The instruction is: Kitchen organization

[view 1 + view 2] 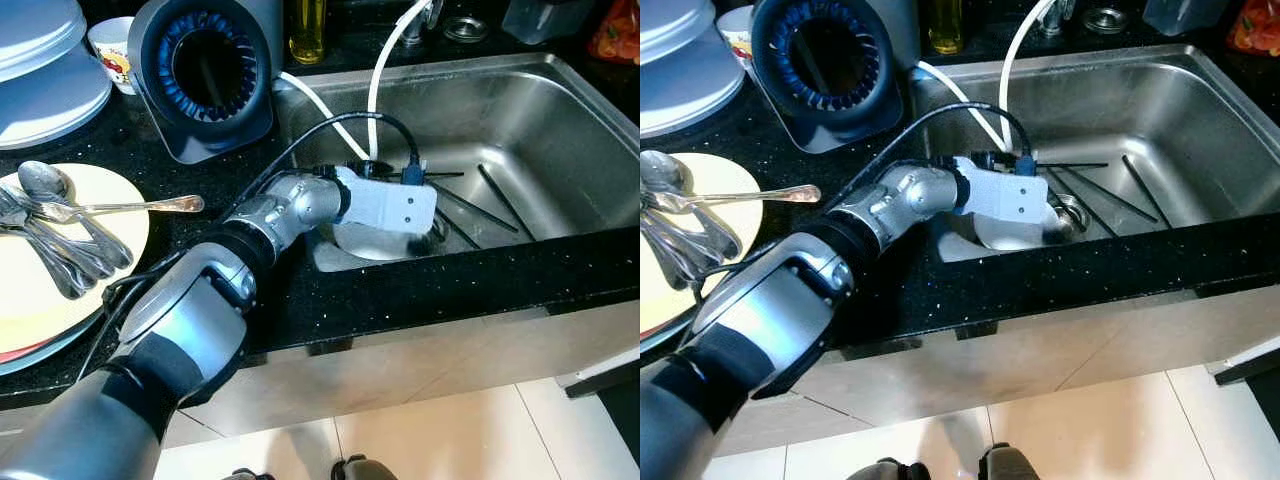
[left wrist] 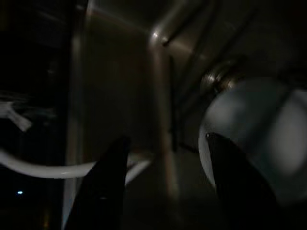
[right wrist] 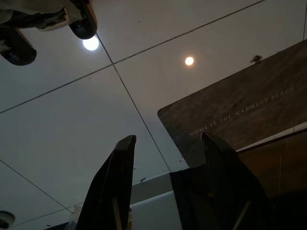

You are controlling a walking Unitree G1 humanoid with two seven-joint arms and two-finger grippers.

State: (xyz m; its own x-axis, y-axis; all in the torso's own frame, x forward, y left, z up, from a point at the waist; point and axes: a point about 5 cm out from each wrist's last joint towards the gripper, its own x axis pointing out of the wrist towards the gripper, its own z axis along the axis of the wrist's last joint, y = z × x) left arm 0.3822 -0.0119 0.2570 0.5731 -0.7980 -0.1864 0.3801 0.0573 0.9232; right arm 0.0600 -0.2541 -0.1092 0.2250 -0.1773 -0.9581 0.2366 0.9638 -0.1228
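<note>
My left arm reaches from the black counter down into the steel sink [image 1: 560, 130]. Its white wrist housing [image 1: 395, 205] hangs over a white bowl [image 1: 365, 245] on the sink floor beside the drain. In the left wrist view my left gripper [image 2: 165, 139] is open; one finger [image 2: 230, 172] lies at the rim of the bowl [image 2: 254, 139], the other stands apart from it. Nothing is held between them. My right gripper [image 3: 165, 139] hangs open over the tiled floor.
Black chopsticks [image 1: 500, 200] lie in the sink. A white hose [image 1: 375, 90] drops in from the back, and a black cable runs along my left arm to its wrist. On the counter to the left: a cream plate [image 1: 115, 190] with several spoons [image 1: 60, 240], stacked plates [image 1: 40, 60], a grey-blue appliance [image 1: 205, 70], a cup [image 1: 112, 50].
</note>
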